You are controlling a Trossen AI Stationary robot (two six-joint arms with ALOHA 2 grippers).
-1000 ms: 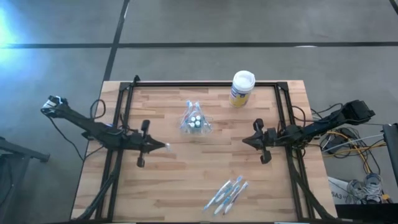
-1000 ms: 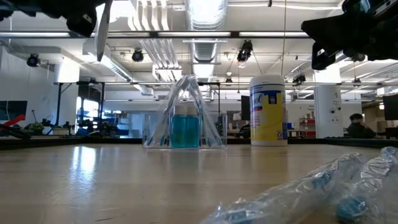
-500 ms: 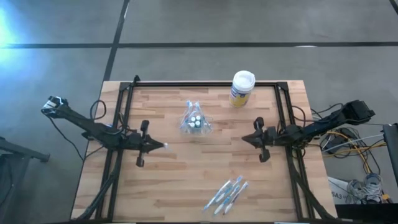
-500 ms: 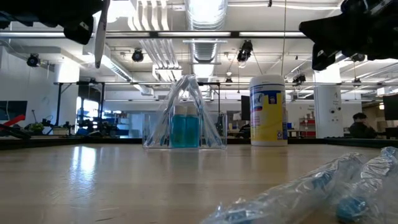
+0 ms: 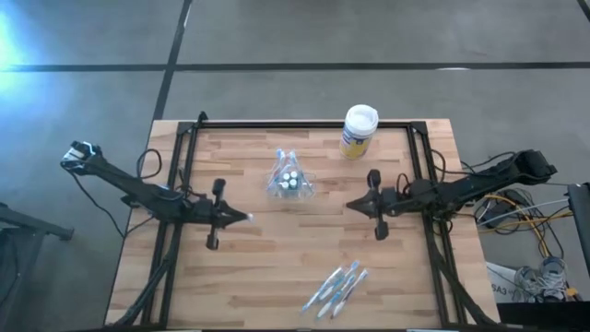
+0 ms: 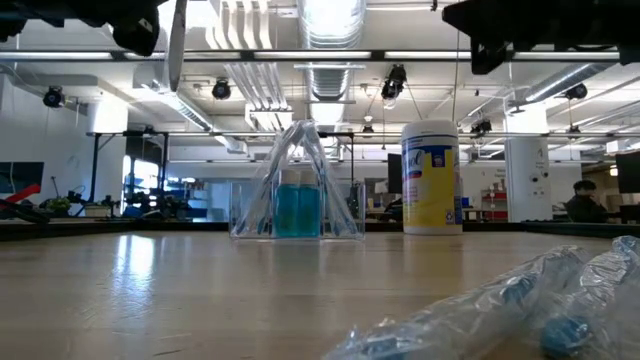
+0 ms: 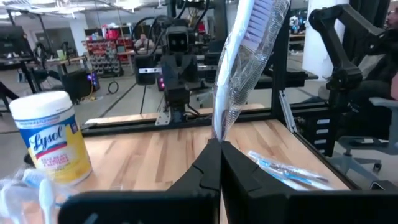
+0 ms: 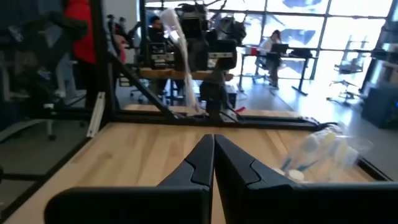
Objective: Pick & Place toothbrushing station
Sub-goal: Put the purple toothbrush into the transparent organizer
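Note:
The clear plastic holder (image 5: 289, 180) stands on its base on the table's far middle, with white-capped teal bottles inside. My left gripper (image 5: 238, 218) hovers high over the left half of the table, shut on a plastic-wrapped toothbrush (image 7: 249, 56). Several more wrapped toothbrushes (image 5: 336, 288) lie flat near the front edge. My right gripper (image 5: 348, 205) hangs shut and empty over the right half, pointing level toward the left arm. In its own view the fingers (image 8: 213, 138) are closed together. My left gripper pinches the lower end of the toothbrush's clear wrapper (image 7: 219, 135) between its two fingertips (image 7: 211, 155). The fingers lie level, pointing toward the table's right, and cross the brush. The brush stands nearly upright above the fingers, bristle end up (image 7: 264, 12), lifted clear of the table.
A white-lidded canister (image 5: 358, 131) with a yellow-blue label stands at the far edge, right of the holder. A black frame (image 5: 295, 124) runs around the tabletop. Bare wood lies between the two grippers and in front of the holder.
My right gripper has risen and moved toward the table's left, closer to the middle, still shut. The holder, the canister and the loose toothbrushes have stayed where they were.

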